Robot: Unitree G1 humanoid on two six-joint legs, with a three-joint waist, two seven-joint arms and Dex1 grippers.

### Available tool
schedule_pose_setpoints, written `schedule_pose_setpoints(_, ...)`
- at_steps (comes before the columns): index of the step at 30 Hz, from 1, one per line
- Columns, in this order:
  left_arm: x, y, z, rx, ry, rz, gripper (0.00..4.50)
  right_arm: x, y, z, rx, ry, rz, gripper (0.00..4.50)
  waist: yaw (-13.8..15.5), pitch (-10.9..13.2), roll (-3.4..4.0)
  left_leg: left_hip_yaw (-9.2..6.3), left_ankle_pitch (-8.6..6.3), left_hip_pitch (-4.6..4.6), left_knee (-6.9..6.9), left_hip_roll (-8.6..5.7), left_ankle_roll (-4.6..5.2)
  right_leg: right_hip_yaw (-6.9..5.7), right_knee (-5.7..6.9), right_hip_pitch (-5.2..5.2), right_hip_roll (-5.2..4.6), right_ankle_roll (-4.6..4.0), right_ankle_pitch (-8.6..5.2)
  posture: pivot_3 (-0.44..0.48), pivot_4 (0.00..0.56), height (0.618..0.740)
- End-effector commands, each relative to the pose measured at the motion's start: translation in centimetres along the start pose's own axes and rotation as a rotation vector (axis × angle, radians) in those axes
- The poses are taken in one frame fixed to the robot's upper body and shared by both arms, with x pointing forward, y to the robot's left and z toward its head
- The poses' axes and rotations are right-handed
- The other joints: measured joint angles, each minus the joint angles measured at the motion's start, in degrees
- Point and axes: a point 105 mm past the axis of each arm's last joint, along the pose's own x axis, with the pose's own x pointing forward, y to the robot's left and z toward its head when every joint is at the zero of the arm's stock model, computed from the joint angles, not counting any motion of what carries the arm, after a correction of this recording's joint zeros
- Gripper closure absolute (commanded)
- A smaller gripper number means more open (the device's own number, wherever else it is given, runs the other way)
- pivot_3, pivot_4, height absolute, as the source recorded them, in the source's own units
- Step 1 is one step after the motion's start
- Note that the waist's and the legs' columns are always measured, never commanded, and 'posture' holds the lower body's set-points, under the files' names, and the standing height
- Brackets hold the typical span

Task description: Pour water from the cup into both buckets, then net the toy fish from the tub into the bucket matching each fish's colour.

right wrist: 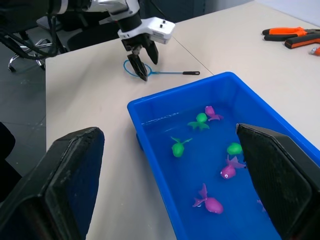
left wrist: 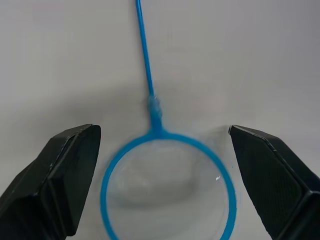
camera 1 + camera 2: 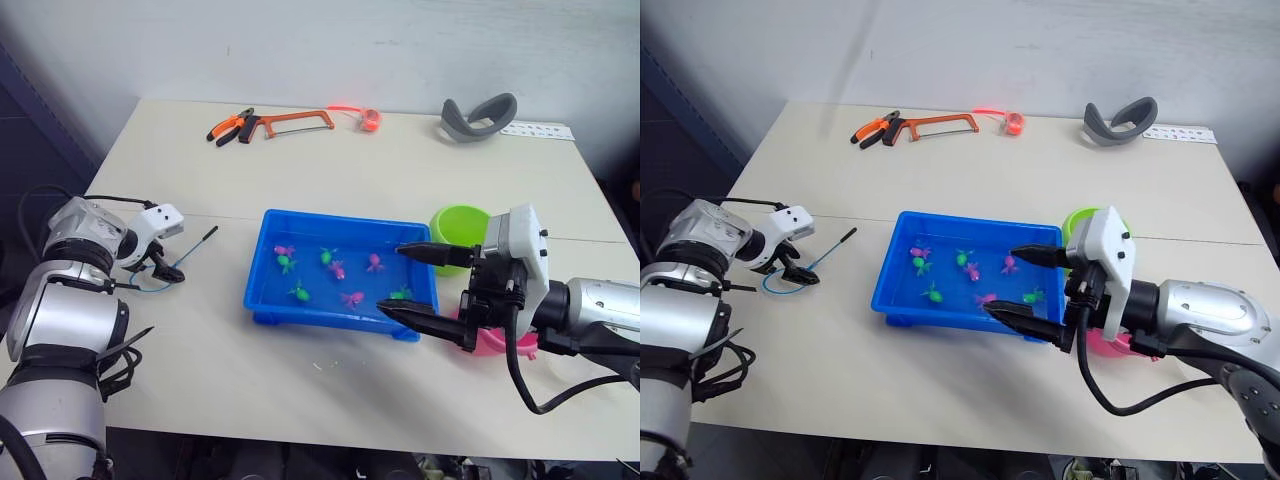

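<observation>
The rectangular bright blue plastic tub (image 3: 262, 296) looks glossy and smooth. The pale beige counter (image 3: 300, 170) is matt. The black tool fingers (image 2: 55, 185) look finely textured.

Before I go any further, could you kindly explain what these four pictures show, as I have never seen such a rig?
It is a two-armed humanoid robot at a table. Two pictures look down from its head; two look along each wrist's pincer. On the table sits a blue tub of water with pink and green toy fish, beside a green bucket and a pink bucket. The left pincer hangs open over the net, not yet gripping it. The right pincer, open and empty, hovers at the tub's end. Tools lie at the far edge.
</observation>
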Motion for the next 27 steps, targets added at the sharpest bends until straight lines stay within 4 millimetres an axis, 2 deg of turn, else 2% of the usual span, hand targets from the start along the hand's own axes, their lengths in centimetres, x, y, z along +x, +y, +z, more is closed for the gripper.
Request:
schedule_pose_setpoints(1,-0.9,0.6,1.6,-0.031,-0.062,0.028,0.0,-0.2,0.5,1.0,-0.046,-0.017,0.006,0.03,0.02,-0.01,-0.02,-0.01,0.0,-0.01,0.01,0.0,0.0,-0.01,0.0,0.0,0.0,0.0,0.0,0.0,0.15,0.74)
schedule_pose_setpoints(12,0.1,0.4,1.8,-0.022,-0.042,0.069,0.0,-0.3,0.7,1.3,-0.059,-0.024,-0.003,0.03,0.01,-0.02,-0.04,-0.01,0.0,-0.01,0.03,-0.01,0.0,-0.03,0.09,-0.02,0.02,0.0,0.0,0.0,0.15,0.74)
schedule_pose_setpoints(22,0.8,0.2,1.1,-0.036,-0.019,0.075,0.0,-0.4,0.7,1.5,-0.063,-0.029,-0.021,0.03,-0.04,-0.03,-0.05,-0.01,0.0,0.0,0.06,-0.02,0.0,-0.04,0.19,-0.04,0.02,0.0,0.0,0.0,0.15,0.74)
schedule_pose_setpoints(25,0.8,0.1,1.0,-0.033,-0.011,0.072,0.77,-0.5,0.7,1.5,-0.064,-0.03,-0.025,0.0,0.0,-0.03,-0.05,-0.02,0.0,0.0,0.08,-0.02,0.0,-0.05,0.22,-0.04,0.02,0.0,0.0,0.0,0.15,0.74)
schedule_pose_setpoints(27,0.8,0.1,0.8,-0.03,-0.003,0.069,1.69,-0.5,0.7,1.6,-0.064,-0.031,-0.026,0.0,-0.05,-0.03,-0.05,-0.01,0.0,0.01,0.11,-0.02,0.0,-0.06,0.29,-0.04,0.02,0.0,0.0,0.0,0.15,0.74)
